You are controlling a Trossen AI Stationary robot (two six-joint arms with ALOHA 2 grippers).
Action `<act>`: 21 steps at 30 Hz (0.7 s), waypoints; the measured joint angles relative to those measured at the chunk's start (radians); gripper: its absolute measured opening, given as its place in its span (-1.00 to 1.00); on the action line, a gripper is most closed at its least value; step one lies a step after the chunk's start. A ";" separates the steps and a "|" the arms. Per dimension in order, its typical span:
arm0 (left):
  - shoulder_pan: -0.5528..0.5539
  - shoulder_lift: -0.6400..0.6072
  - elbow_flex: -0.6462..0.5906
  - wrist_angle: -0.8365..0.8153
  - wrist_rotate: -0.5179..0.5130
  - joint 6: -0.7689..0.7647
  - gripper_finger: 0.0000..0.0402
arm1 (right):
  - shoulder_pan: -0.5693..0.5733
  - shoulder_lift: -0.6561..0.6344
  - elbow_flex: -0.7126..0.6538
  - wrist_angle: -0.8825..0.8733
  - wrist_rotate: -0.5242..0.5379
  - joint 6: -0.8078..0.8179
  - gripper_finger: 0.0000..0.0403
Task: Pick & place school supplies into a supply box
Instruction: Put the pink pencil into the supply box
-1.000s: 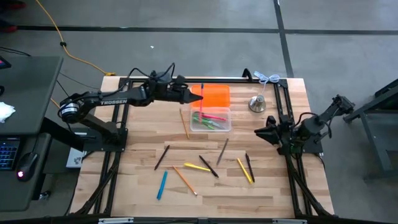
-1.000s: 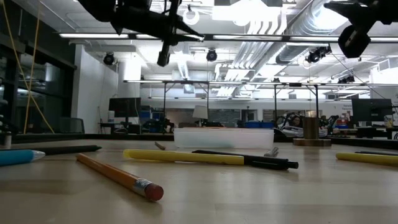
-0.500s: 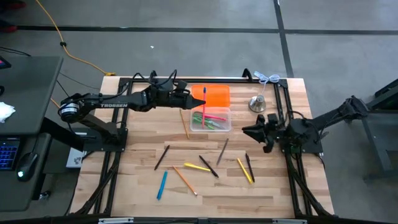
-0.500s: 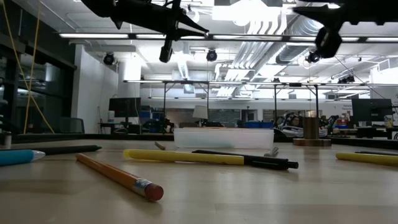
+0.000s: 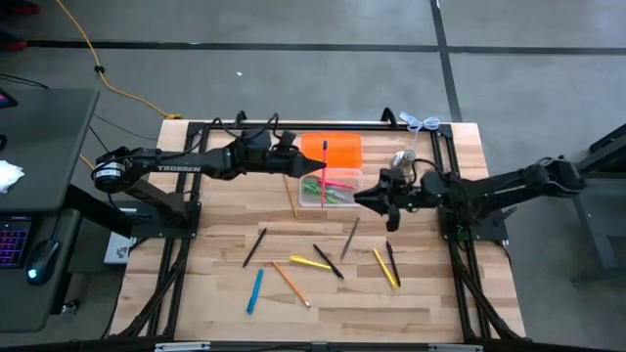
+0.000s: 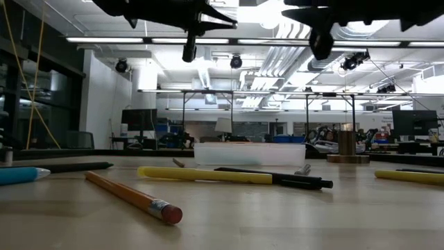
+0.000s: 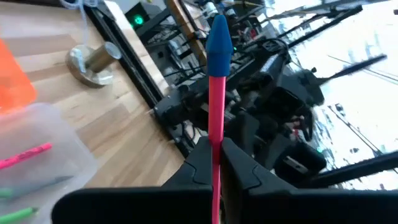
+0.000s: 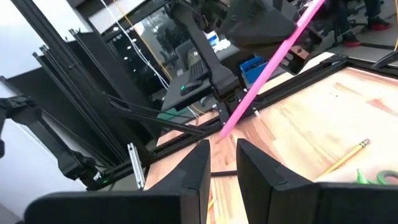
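Note:
My left gripper (image 5: 313,161) hangs above the seam between the orange lid (image 5: 337,149) and the clear supply box (image 5: 333,189). It is shut on a pink pen with a blue cap (image 7: 216,93). Pink and green supplies lie inside the box. My right gripper (image 5: 360,199) is open and empty, in the air just right of the box; its fingers (image 8: 252,168) point at the held pink pen (image 8: 273,59). A wooden pencil (image 5: 290,194) lies left of the box. Several more pens and pencils lie nearer the front, among them a blue pen (image 5: 254,289) and a yellow one (image 5: 309,262). My left gripper pinches the pink pen's shaft (image 7: 215,134) between its two fingers, a short way behind the blue cap (image 7: 219,43). The fingers reach level from the table's left and lie across the pen. The pen is lifted clear over the box, roughly level, with its cap toward the far edge.
A silver bell-shaped object (image 5: 405,162) stands right of the lid, close to my right arm. Black frame rails run along the table's left, right and far sides. An orange pencil (image 6: 132,198) and a yellow pen (image 6: 208,175) lie near the front edge.
My right arm has stretched from the table's right edge toward the left, bringing its gripper up beside the box. My left gripper has kept hold of the pink pen and risen a little above the box.

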 joint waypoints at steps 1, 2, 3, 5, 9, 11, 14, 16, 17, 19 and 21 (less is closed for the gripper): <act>0.000 0.000 0.000 0.002 0.002 0.000 -0.81 | -0.011 0.017 0.011 0.000 -0.012 0.000 -0.73; 0.000 0.000 0.000 0.002 0.002 0.000 -0.81 | -0.022 0.033 0.023 0.000 -0.029 0.000 -0.73; 0.001 0.000 0.000 0.002 0.002 0.000 -0.81 | -0.032 0.048 0.034 0.000 -0.043 -0.001 -0.73; 0.001 0.000 0.000 0.002 0.002 0.001 -0.81 | -0.051 0.077 0.054 0.000 -0.070 -0.001 -0.73; 0.001 0.000 0.000 0.002 0.009 0.003 -0.81 | -0.084 0.126 0.093 0.000 -0.115 -0.020 -0.73; 0.001 0.000 0.000 0.002 0.016 0.003 -0.81 | -0.101 0.148 0.114 0.000 -0.141 -0.025 -0.73; 0.001 0.000 0.000 0.001 0.017 0.003 -0.81 | -0.125 0.179 0.143 0.000 -0.183 -0.027 -0.73; 0.001 0.000 0.000 0.001 0.021 0.003 -0.81 | -0.142 0.200 0.158 0.000 -0.213 -0.027 -0.72; 0.001 0.000 0.000 0.001 0.022 0.004 -0.81 | -0.151 0.208 0.163 0.000 -0.225 -0.026 -0.71; 0.001 0.000 0.000 0.000 0.023 0.010 -0.81 | -0.168 0.225 0.170 0.000 -0.243 -0.022 -0.67; 0.001 0.000 0.000 0.000 0.023 0.011 -0.81 | -0.185 0.235 0.173 0.000 -0.259 -0.021 -0.62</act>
